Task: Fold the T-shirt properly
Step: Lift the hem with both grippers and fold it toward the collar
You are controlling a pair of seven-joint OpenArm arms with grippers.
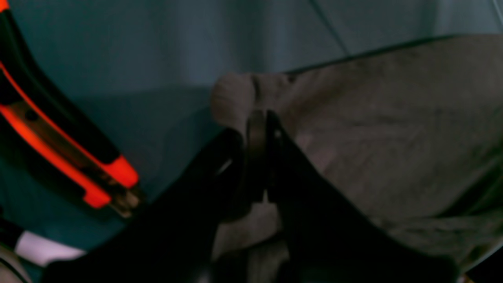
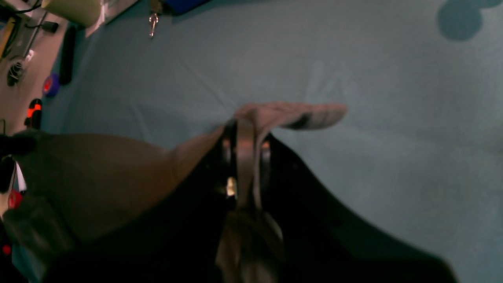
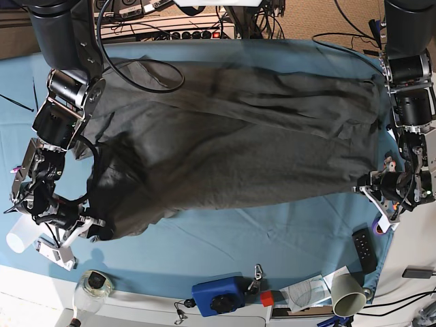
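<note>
A blue cloth [image 3: 225,235] covers the table. The left gripper [image 3: 375,185] at 3 o'clock and the right gripper [image 3: 93,228] at 8 o'clock each pinch an edge of the shirt [image 3: 231,146], spread wide across the middle. No fold looks finished yet; I'd say folding has barely begun.

Between our fingers [image 2: 245,137] we see matt, soft cloth, the T-shirt [image 3: 231,143]; beyond them the bench [image 2: 353,70] wears smooth, creased matt fabric. Our fingers look dark and faintly glossy.
</note>
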